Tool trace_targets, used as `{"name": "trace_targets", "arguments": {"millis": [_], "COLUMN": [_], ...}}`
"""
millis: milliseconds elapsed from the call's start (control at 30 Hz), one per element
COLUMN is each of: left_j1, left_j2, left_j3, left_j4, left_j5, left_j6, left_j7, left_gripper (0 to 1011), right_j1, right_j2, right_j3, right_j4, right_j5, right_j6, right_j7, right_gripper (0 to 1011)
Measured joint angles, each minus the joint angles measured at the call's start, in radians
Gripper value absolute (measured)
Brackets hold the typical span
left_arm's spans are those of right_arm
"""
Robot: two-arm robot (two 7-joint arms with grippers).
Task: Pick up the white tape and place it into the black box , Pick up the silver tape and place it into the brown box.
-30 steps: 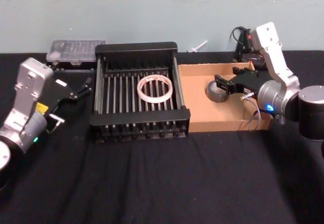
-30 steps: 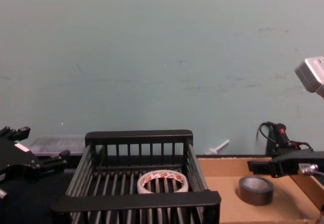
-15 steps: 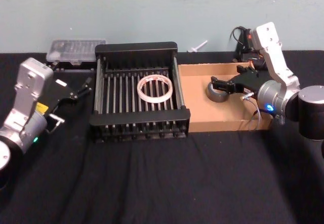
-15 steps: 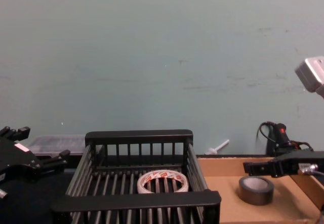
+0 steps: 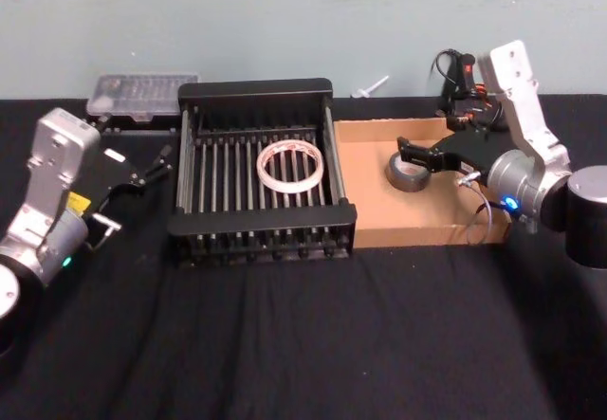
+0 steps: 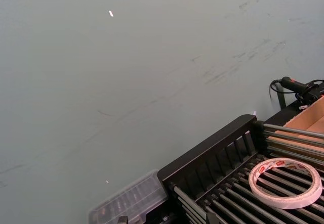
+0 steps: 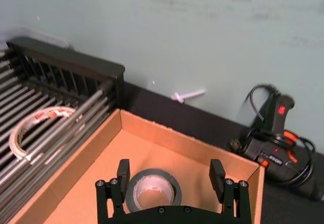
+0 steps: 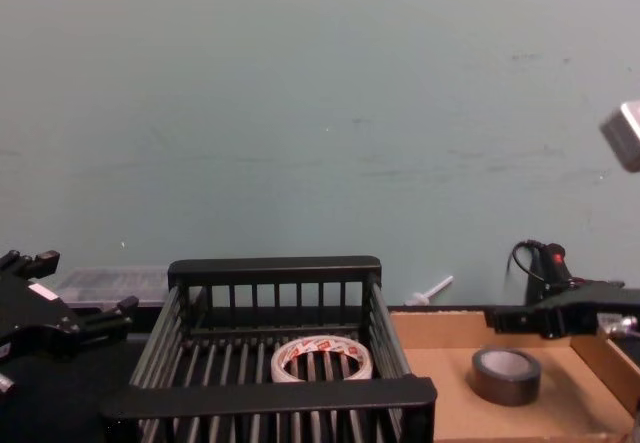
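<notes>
The white tape (image 5: 290, 166) (image 8: 322, 359) (image 6: 286, 182) lies flat on the bars of the black box (image 5: 256, 90) (image 8: 275, 268). Inside the brown box (image 5: 379, 211) (image 7: 101, 173), near its back left part, rests the silver tape (image 5: 406, 173) (image 7: 152, 189) (image 8: 505, 375). My right gripper (image 5: 410, 155) (image 7: 169, 172) hovers open just above that roll, fingers spread wider than it and not touching. Left of the black box, my left gripper (image 5: 152, 164) (image 8: 90, 323) is parked, open and holding nothing.
A clear plastic case (image 5: 142, 96) sits behind the black box at the far left. A black and red corded tool (image 5: 465, 79) (image 7: 271, 138) and a small white piece (image 5: 370, 86) lie behind the brown box. Black cloth covers the table front.
My right gripper has lifted slightly up and back from the silver tape, which stays lying in the brown box. The left arm and the white tape have not moved.
</notes>
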Motion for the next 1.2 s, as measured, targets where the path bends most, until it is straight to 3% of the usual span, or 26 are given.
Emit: {"name": "trace_targets", "arguments": {"millis": [200, 400, 700, 933, 1200], "left_j1": [0.000, 0.000, 0.000, 0.000, 0.000], "left_j2": [0.000, 0.000, 0.000, 0.000, 0.000], "left_j3": [0.000, 0.000, 0.000, 0.000, 0.000], "left_j4": [0.000, 0.000, 0.000, 0.000, 0.000], "left_j5": [0.000, 0.000, 0.000, 0.000, 0.000], "left_j6": [0.000, 0.000, 0.000, 0.000, 0.000], "left_j7": [0.000, 0.000, 0.000, 0.000, 0.000], "left_gripper": [1001, 1001, 1001, 1001, 1001], "right_j1": [-0.052, -0.160, -0.270, -0.309, -0.317], "right_j2": [0.010, 0.020, 0.012, -0.003, -0.009], "right_j3": [0.034, 0.085, 0.132, 0.149, 0.155], "right_j4": [-0.061, -0.165, -0.224, -0.225, -0.223], "right_j5": [-0.002, -0.015, -0.036, -0.052, -0.060], "right_j6": [-0.063, -0.189, -0.351, -0.397, -0.399], "right_j7": [-0.007, -0.042, -0.061, -0.064, -0.064], "right_gripper": [1002, 1002, 1002, 1002, 1002]}}
